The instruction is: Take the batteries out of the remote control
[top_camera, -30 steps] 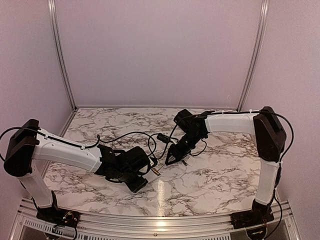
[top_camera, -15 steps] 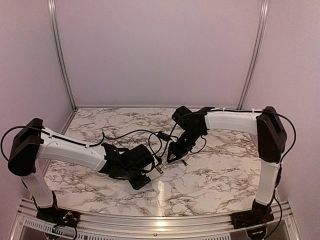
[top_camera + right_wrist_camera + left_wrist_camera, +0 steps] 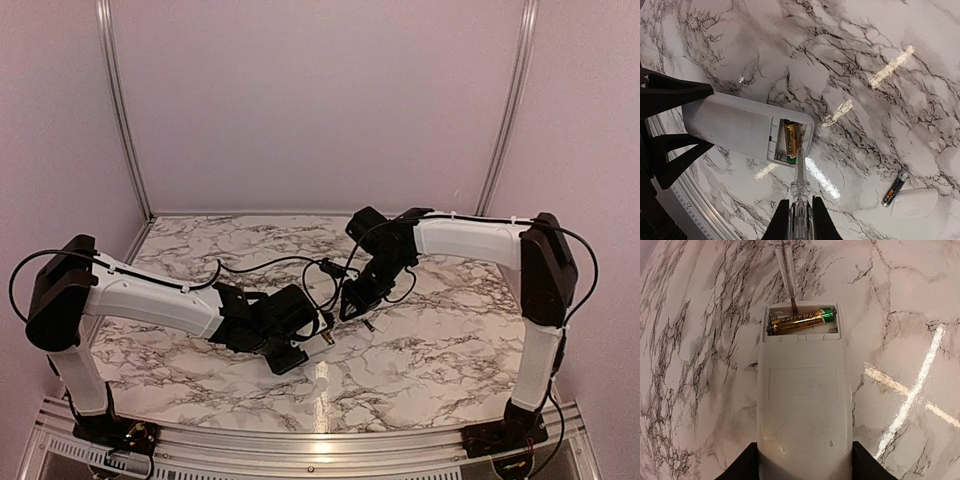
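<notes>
Beside the white cover (image 3: 914,202) lies one battery (image 3: 896,187).

A glossy worktop (image 3: 430,370) of white marble pattern with grey-black veins spans the booth. Plain pale lilac panels form the far wall (image 3: 320,100) and both side walls, joined by a left aluminium post (image 3: 120,110) and a right aluminium post (image 3: 508,110). An aluminium rail (image 3: 300,442) edges the near side. A bright light streak (image 3: 322,385) reflects on the surface.

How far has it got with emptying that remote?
Done: the cover is off and one battery lies on the table beside it. In hand: the left gripper holds the remote control while the right gripper's screwdriver pokes at the second battery. Left: getting it out.
</notes>
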{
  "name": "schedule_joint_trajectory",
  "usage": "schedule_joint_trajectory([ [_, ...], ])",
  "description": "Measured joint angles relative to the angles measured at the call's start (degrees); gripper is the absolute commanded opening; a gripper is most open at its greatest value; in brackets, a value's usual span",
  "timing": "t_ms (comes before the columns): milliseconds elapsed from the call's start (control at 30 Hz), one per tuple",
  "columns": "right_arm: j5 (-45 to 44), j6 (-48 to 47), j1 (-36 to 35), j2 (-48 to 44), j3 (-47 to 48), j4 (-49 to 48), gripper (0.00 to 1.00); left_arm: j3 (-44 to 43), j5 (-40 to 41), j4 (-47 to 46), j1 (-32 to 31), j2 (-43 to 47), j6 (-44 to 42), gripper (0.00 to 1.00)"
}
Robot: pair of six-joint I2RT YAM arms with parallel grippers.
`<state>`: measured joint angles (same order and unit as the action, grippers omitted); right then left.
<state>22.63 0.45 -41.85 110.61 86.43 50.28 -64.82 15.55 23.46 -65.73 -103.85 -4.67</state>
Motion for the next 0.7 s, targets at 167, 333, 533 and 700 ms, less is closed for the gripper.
schedule_joint_trajectory([
  [167, -1.8, 0.0, 0.0, 0.0, 2.9, 1.8, 0.0, -0.9, 0.1, -0.1, 0.0, -0.1, -0.9, 0.16],
  [333, -3.3, 0.0, 0.0, -0.2, 5.3, 3.7, 0.0, -1.7, 0.6, -0.5, 0.0, -0.1, -1.0, 0.16],
  [533, -3.9, 0.0, 0.0, -0.4, 6.1, 5.1, 0.0, -1.9, 0.6, -0.7, 0.0, -0.1, -1.3, 0.16],
  [700, -4.2, -0.1, 0.0, -1.1, 6.3, 5.9, 0.0, -1.9, 0.5, -0.9, 0.0, -0.1, -1.9, 0.15],
])
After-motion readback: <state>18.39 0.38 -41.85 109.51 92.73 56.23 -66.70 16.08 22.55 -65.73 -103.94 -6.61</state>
